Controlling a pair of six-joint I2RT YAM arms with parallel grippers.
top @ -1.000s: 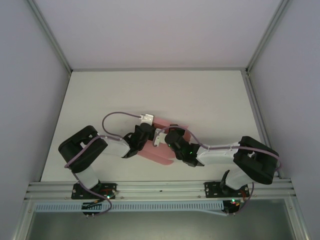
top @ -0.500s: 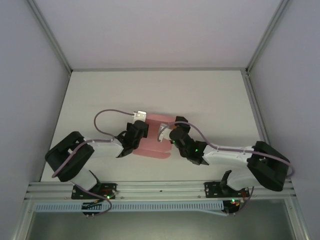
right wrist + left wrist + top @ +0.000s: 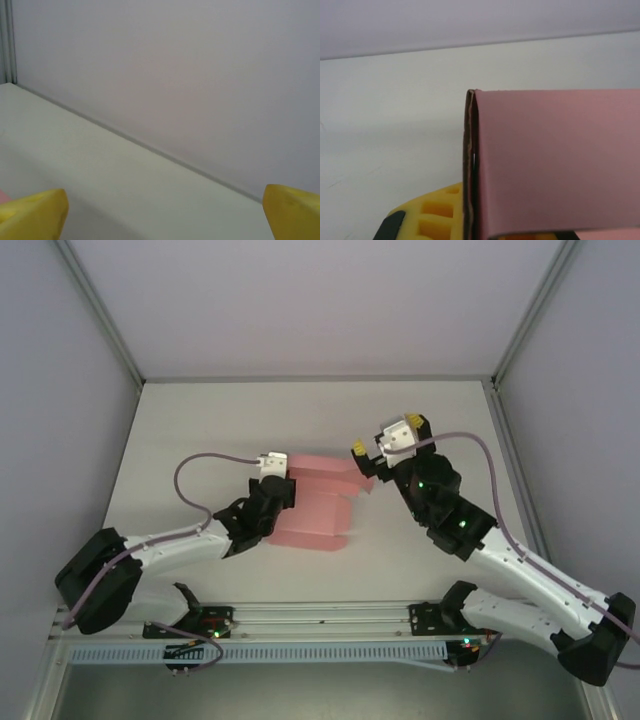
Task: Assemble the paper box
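Pulled back to the upper right of the top view since a second ago, right tool (image 3: 387, 435) now spread wide and empty. Left tool (image 3: 285, 495) pressed together, pinching left folded edge of pink thin card paper box (image 3: 320, 508) at centre of frame, held up above white surface (image 3: 200, 430). Probably light, thin, easy to crease; best taken at a folded edge or flap, never mid-panel.

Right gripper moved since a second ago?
Yes. The right gripper has left the paper box and moved toward the table's back-right corner, jaws open.
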